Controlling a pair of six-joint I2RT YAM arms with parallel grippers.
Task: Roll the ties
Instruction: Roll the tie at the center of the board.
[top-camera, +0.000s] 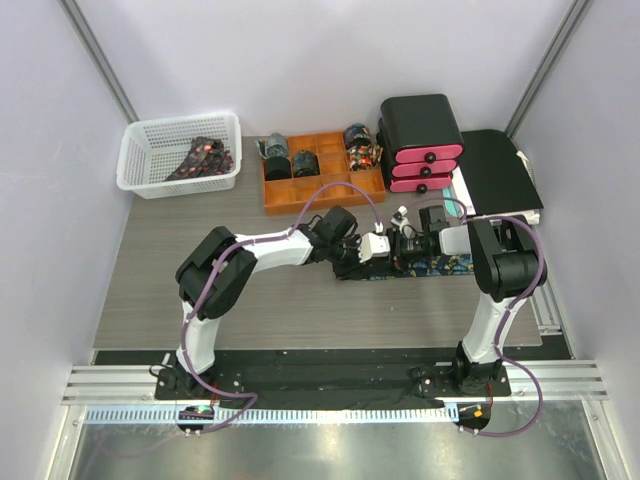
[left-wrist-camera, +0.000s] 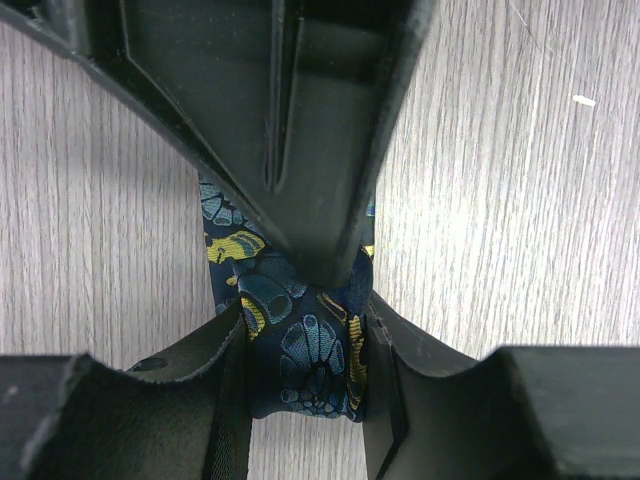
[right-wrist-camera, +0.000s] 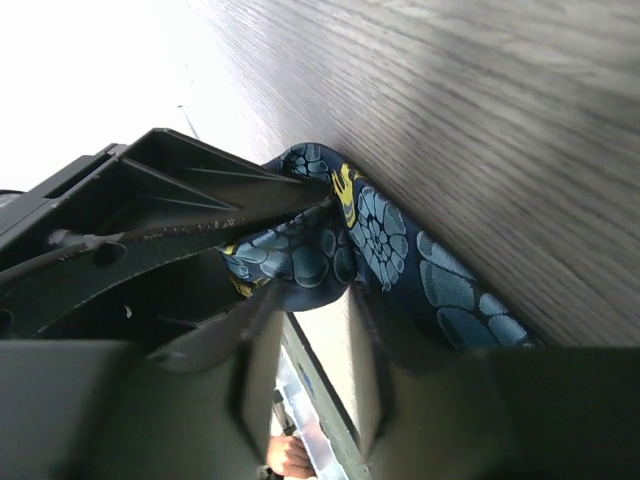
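One tie (top-camera: 447, 265), dark navy with teal and yellow flowers, lies on the table at centre right with its end bunched up. My left gripper (top-camera: 387, 252) reaches in from the left and is shut on that bunched end (left-wrist-camera: 312, 365), with the cloth pinched between both fingers (left-wrist-camera: 200, 380). My right gripper (top-camera: 406, 247) meets it from the right. Its fingertips are parted at the same folded end (right-wrist-camera: 310, 265), and the flat strip (right-wrist-camera: 450, 300) runs off along the table. Each wrist view shows one finger of the other gripper (left-wrist-camera: 300, 150) pressed against the fold.
A white basket (top-camera: 140, 165) with loose ties stands at the back left. An orange tray (top-camera: 330, 185) holds several rolled ties. A black and pink drawer unit (top-camera: 420, 140) and a black slab (top-camera: 500, 170) stand at the back right.
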